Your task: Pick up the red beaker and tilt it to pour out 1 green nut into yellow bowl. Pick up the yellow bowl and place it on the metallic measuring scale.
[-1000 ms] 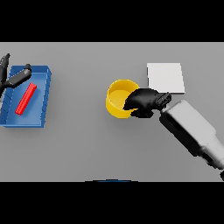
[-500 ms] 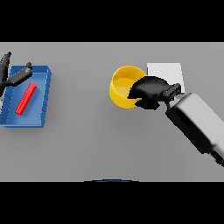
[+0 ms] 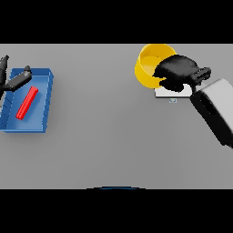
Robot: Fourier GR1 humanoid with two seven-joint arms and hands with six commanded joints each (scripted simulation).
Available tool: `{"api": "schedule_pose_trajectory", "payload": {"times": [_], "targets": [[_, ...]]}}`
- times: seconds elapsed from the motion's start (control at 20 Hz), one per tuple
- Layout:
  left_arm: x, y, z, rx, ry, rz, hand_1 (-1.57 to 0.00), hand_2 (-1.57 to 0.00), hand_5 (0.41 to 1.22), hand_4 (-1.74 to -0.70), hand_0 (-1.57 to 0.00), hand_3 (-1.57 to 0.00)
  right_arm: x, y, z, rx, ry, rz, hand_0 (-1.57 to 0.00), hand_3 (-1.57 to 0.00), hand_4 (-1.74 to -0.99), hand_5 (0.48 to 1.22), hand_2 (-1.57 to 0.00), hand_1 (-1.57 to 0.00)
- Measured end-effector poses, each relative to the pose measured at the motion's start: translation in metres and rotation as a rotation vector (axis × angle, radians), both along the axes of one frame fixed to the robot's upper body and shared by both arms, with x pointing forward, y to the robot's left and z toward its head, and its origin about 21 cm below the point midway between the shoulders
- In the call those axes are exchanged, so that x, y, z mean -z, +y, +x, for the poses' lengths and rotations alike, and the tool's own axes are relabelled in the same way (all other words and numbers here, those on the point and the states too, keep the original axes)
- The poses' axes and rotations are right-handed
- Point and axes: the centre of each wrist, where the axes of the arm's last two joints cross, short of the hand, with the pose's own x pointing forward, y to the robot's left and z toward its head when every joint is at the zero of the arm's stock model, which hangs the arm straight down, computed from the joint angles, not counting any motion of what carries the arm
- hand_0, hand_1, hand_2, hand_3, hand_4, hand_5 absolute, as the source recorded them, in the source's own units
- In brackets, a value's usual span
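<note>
Grey table [image 3: 104, 136]: right hand [image 3: 177, 73] has fingers curled round the yellow bowl [image 3: 150, 63], held just left of its palm, over the scale [image 3: 175, 93].

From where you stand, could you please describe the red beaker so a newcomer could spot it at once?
Look to the left edge of the grey table, where a blue tray sits beside the left hand. Inside lies the red beaker, a slim red bar set diagonally, the only red thing there.

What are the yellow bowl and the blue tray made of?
The yellow bowl looks like smooth plastic: plain bright colour, a soft sheen inside, no metal glint. The blue tray also looks like plastic, matte and evenly blue with thin walls. Neither can be told for sure by look alone.
</note>
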Motion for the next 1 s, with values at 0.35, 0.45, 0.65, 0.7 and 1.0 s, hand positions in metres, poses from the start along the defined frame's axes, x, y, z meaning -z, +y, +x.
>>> {"api": "schedule_pose_trajectory", "payload": {"times": [0.35, 0.45, 0.65, 0.7, 1.0], "targets": [[-0.003, 0.0, 0.0, -0.015, 0.009, 0.0, 0.0, 0.0, 0.772, -0.82, 0.0, 0.0, 0.028, -0.042, 0.024, 0.146, 0.01, 0.014, -1.57, -1.18, -1.721, 1.221, -1.57, -1.57], [-0.001, 0.0, -0.002, -0.016, 0.018, -0.004, 0.0, 0.0, 0.763, -0.82, 0.0, 0.0, 0.031, -0.049, 0.03, 0.185, 0.018, 0.012, -1.57, -1.23, -1.722, 1.221, -1.57, -1.57], [-0.003, 0.003, 0.0, -0.024, 0.018, 0.011, 0.0, 0.0, 0.753, -0.81, 0.0, 0.0, 0.052, -0.061, 0.035, 0.213, 0.04, 0.008, -1.57, -1.39, -1.724, 1.221, -1.57, -1.57], [-0.004, 0.004, 0.0, -0.025, 0.017, 0.006, 0.0, 0.0, 0.749, -0.81, 0.0, 0.0, 0.058, -0.061, 0.037, 0.223, 0.038, 0.008, -1.57, -1.41, -1.724, 1.221, -1.57, -1.57], [-0.001, -0.002, 0.003, -0.02, 0.015, 0.005, 0.0, 0.0, 0.728, -0.81, 0.0, 0.0, 0.08, -0.066, 0.045, 0.274, 0.06, 0.002, -1.57, -1.51, -1.727, 1.221, -1.57, -1.48]]}}
